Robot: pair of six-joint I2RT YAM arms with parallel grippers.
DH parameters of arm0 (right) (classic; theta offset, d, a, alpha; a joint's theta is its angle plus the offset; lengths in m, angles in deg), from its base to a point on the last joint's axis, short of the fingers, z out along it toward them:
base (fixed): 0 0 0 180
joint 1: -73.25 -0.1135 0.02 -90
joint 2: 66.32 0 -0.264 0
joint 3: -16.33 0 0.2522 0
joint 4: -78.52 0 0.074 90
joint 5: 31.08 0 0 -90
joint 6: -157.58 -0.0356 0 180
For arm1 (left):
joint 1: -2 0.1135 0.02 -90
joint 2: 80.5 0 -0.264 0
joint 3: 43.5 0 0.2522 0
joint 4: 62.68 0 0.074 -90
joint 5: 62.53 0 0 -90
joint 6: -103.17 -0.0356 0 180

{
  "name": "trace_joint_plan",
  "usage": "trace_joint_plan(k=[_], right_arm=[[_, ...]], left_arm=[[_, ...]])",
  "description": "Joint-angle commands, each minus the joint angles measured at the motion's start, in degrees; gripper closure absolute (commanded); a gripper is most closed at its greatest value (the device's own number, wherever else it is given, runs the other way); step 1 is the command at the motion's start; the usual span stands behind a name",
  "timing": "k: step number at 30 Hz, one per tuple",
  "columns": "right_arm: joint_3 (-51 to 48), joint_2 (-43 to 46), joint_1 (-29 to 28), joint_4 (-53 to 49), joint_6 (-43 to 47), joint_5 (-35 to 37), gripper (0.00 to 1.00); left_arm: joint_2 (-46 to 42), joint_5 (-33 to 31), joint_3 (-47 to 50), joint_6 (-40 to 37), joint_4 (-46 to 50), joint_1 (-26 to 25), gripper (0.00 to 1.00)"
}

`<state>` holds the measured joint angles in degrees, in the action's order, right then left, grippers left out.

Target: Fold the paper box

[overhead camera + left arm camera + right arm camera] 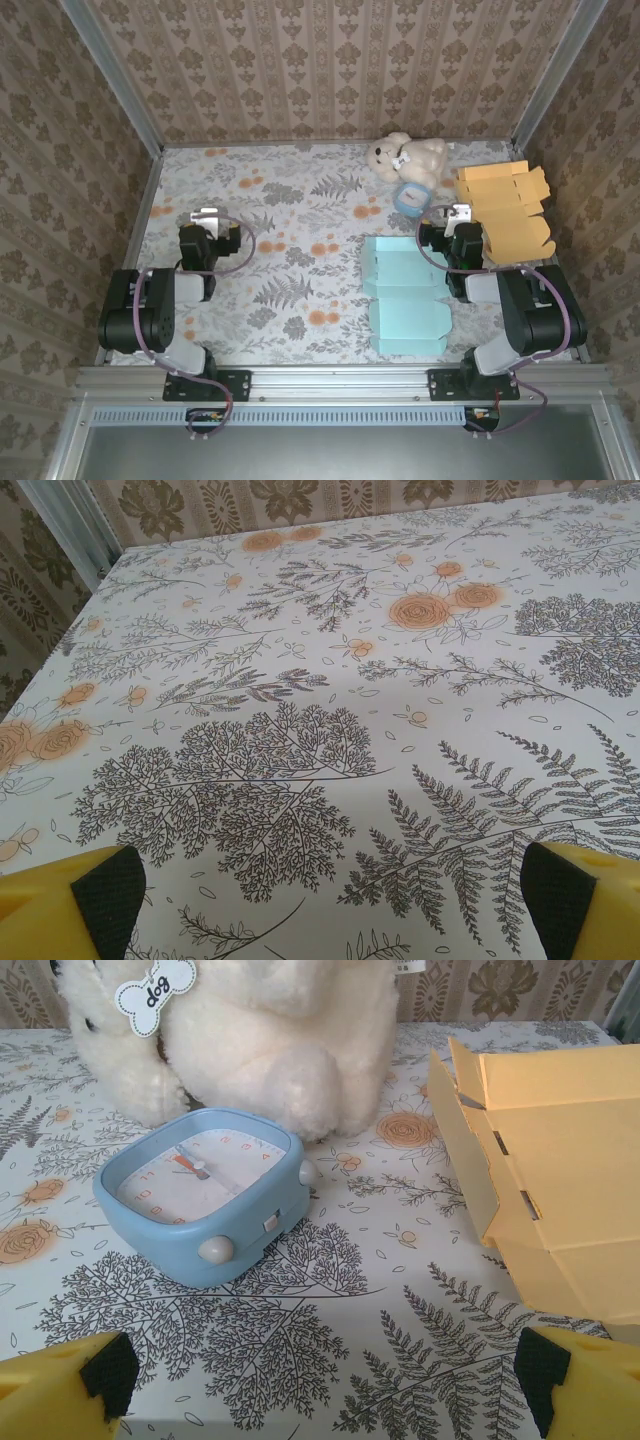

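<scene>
Paper box (405, 300) flat overhead; clock (205, 1195) before released right pincer (325, 1375); left pincer (335, 895) released.

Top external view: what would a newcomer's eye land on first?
The white plush dog sitting at the far edge of the table, with a small blue clock just in front of it. Then the pale blue paper box, lying flat beside the right arm, and the orange paper box, unfolded at the far right.

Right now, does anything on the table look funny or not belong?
Yes. A white stuffed dog and a small blue clock in front of it sit far back on the right, beside the unfolded orange paper box. They look like strays among box-folding things. Nothing looks spilled or broken.
</scene>
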<state>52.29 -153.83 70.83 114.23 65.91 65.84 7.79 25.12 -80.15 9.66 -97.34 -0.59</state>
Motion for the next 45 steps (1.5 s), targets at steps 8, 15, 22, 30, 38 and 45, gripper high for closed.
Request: trace_joint_plan(k=[8, 15, 22, 30, 38, 45], right_arm=[[0.8, -0.1, 0.2, 0.2, 0.3, -0.1, 0.0], [0.9, -0.2, 0.3, 0.1, 0.3, -0.5, 0.0], [1.1, -0.1, 0.7, -0.3, 0.0, -1.4, 0.0], [1.4, -0.2, 1.4, -0.9, -0.3, -2.7, 0.0], [1.3, 0.2, 1.2, -0.7, 0.0, -2.9, 0.0], [11.7, 11.3, -1.9, -30.8, -8.2, 12.0, 0.0]], left_arm=[[-0.4, 0.2, 0.2, -0.8, -1.4, 0.0, 0.0], [-0.3, 2.1, -0.4, 0.0, -0.3, 1.2, 0.0], [-0.3, 3.5, -0.6, 0.6, 0.0, 2.1, 0.0], [-0.3, 4.5, -0.5, 1.1, 0.0, 2.7, 0.0], [-2.2, -0.3, -0.2, 1.7, 0.7, 1.9, 0.0], [-18.0, -20.5, 0.0, 6.4, 12.3, -2.5, 0.0]])
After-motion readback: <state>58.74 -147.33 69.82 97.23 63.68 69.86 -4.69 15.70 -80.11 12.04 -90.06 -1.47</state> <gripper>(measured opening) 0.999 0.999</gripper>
